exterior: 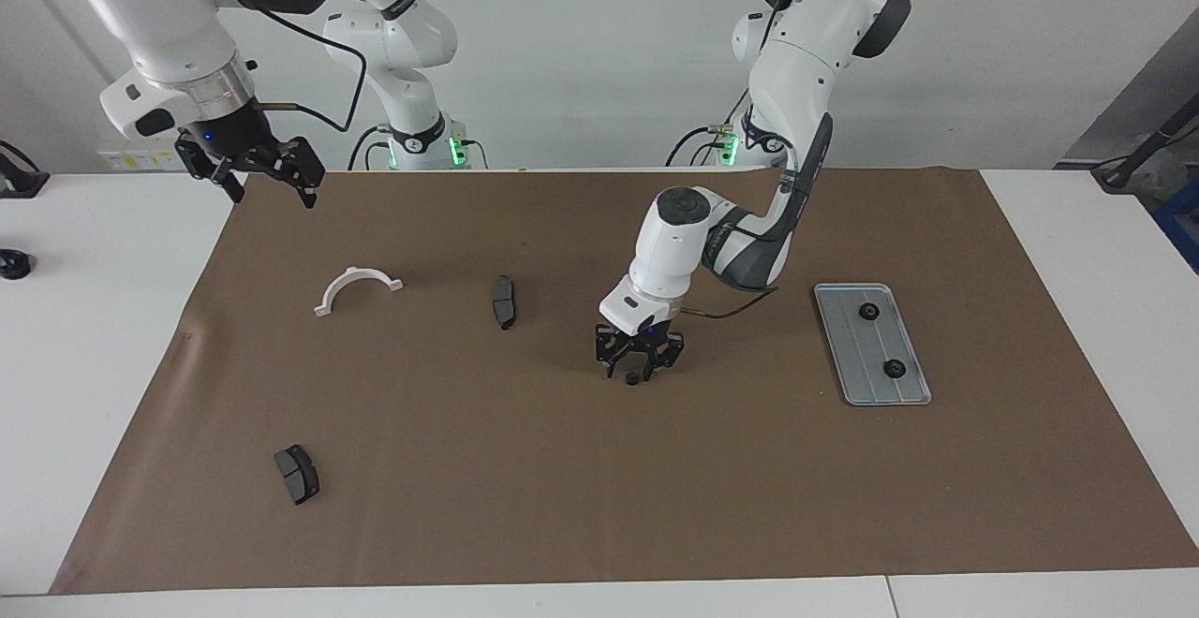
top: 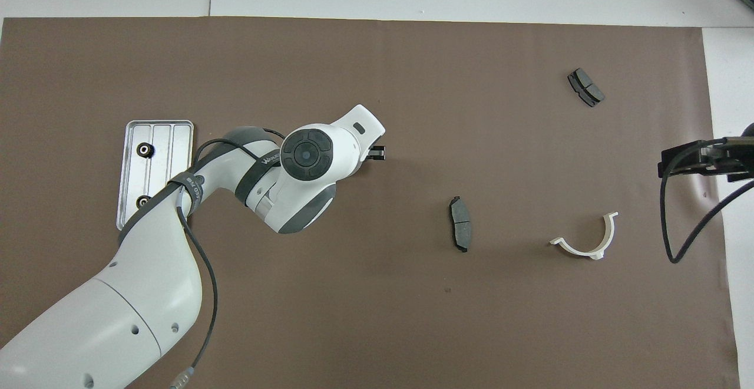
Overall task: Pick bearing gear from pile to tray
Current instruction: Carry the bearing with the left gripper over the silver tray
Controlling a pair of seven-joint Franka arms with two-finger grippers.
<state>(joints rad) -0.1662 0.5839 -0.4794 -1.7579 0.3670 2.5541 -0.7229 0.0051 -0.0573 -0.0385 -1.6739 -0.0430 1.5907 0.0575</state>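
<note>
We are closing the left hand (exterior: 640,373) around a small black gear (exterior: 632,379) lying on the brown mat at bench centre; whether the grip is firm, we cannot tell. Two gears (exterior: 868,312) are already lying in the tray (exterior: 913,398), at 3 o'clock from this gear. The right hand (exterior: 269,189) is waiting wide open at the mat's corner.
</note>
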